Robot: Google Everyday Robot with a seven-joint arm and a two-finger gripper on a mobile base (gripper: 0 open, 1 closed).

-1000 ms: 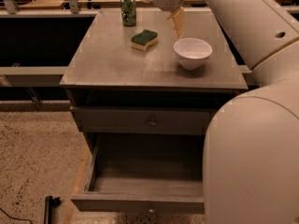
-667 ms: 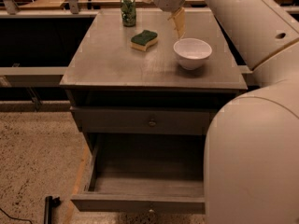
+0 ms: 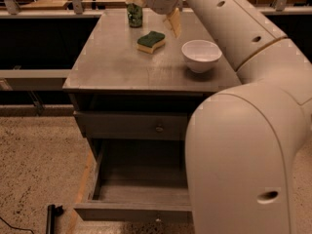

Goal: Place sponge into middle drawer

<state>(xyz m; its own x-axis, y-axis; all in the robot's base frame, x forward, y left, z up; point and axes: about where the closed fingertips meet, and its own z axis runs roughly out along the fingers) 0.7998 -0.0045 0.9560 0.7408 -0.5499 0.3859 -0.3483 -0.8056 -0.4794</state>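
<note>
The sponge (image 3: 150, 41) is lying flat on the grey wooden cabinet top (image 3: 112, 62), toward the back and just left of the middle, its dark green scouring layer facing up over a yellow foam base with wavy sides. The gripper (image 3: 154, 12) is hovering above and just behind it, not touching it. Its two tan fingers (image 3: 173, 22) are standing wide apart with nothing between them, one reaching toward a small green can (image 3: 134, 14) at the back edge, the other hanging down to the right of the sponge. A round white bowl (image 3: 201, 55), smooth and glossy, is sitting to the right of the sponge, near but apart from it.

The robot's thick, rounded white arm (image 3: 243, 130) is filling the right side of the view. Below the top, the upper drawer front (image 3: 122, 126) is sitting closed, showing a small round metal knob (image 3: 159, 128). The middle drawer (image 3: 136, 191) beneath it is standing pulled out, showing a bare grey wooden floor. A speckled floor (image 3: 39, 155) is spreading around the cabinet, and a short black object (image 3: 50, 218) is lying on it at the lower left.
</note>
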